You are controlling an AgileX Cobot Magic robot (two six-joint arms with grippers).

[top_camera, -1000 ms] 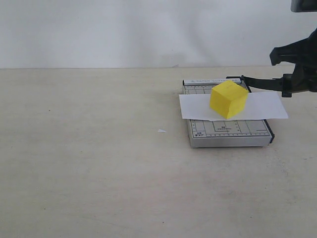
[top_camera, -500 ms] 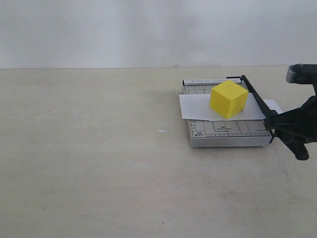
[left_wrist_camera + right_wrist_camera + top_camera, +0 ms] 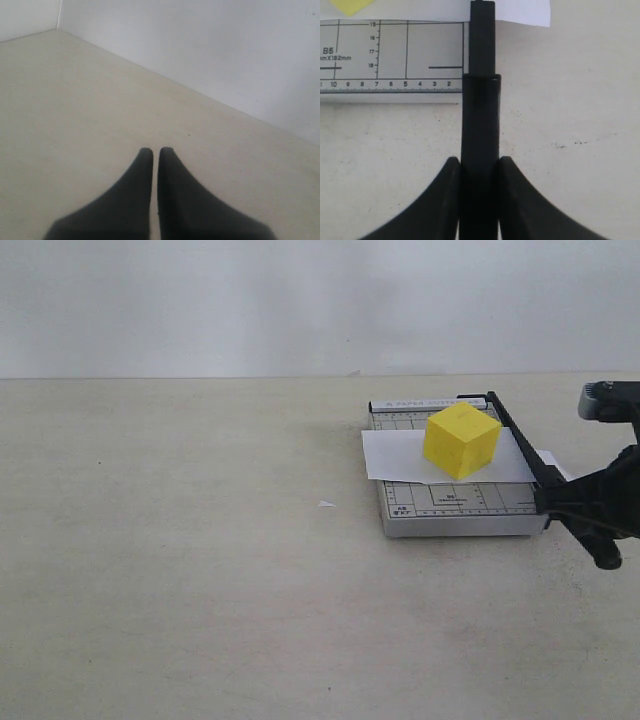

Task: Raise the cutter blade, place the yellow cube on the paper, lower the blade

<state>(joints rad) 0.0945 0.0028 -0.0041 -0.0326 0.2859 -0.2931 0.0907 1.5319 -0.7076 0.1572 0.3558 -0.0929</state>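
Observation:
The yellow cube (image 3: 460, 440) stands on the white paper (image 3: 395, 455), which lies across the grey trimmer board (image 3: 450, 508). The cutter blade (image 3: 515, 435) lies down along the board's right edge, with a bit of the paper showing beyond it. My right gripper (image 3: 556, 502) is shut on the blade's thick handle (image 3: 480, 120), its fingers (image 3: 451, 172) pressed on both sides just off the board's near corner (image 3: 395, 55). A corner of the cube (image 3: 350, 5) shows in the right wrist view. My left gripper (image 3: 155, 151) is shut on nothing, over bare table, outside the exterior view.
A tiny white scrap (image 3: 326, 504) lies on the table left of the board. The beige table (image 3: 180, 570) meets a white wall (image 3: 300, 300) behind the board.
My right gripper has swung the blade down from held up in the air to flat along the board's right edge. Cube and paper have stayed put.

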